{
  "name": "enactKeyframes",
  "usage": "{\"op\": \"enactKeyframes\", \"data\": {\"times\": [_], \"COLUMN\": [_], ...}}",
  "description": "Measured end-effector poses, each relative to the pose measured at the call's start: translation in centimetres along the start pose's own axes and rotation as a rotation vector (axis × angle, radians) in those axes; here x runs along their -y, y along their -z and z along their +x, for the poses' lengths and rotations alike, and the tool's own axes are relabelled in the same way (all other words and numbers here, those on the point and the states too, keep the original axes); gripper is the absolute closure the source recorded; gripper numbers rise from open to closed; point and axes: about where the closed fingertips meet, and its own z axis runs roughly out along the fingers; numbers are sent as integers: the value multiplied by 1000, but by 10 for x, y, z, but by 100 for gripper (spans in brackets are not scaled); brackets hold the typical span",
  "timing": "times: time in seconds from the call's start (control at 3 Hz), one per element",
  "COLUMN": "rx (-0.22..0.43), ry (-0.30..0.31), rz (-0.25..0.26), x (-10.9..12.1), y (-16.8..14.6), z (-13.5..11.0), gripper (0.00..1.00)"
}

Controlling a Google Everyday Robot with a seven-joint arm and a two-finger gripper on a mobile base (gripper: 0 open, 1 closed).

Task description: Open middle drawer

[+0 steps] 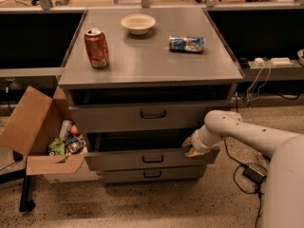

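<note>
The robot's white arm [247, 134] reaches in from 4 o'clock to the grey cabinet, its end effector [192, 147] set against the upper right edge of the middle drawer [123, 160], at 3 o'clock from that drawer's small dark loop handle [153, 159]. Whether the end effector is open or closed cannot be told from where I stand.

The middle drawer sits between the taller top drawer [109, 117] and the shallow bottom drawer [118, 175]. It appears to stand partly out, with a dark gap showing above its front, so the pulling step looks under way rather than finished.

The next move likely calls for a straight draw toward 6 o'clock. Contact is well off centre, so an even pull matters to keep the drawer from skewing.

On the surface [147, 61] above, a red soda can [96, 48] stands at 10 o'clock and a pale bowl [138, 23] at 12. An open cardboard box [28, 127] sits at the cabinet's 9 o'clock.
</note>
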Motion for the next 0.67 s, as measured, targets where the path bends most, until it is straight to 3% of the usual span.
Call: {"op": "enactKeyframes", "data": {"times": [0.67], "rx": [0], "ry": [0], "rz": [0], "x": [0], "y": [0], "z": [0], "gripper": [49]}}
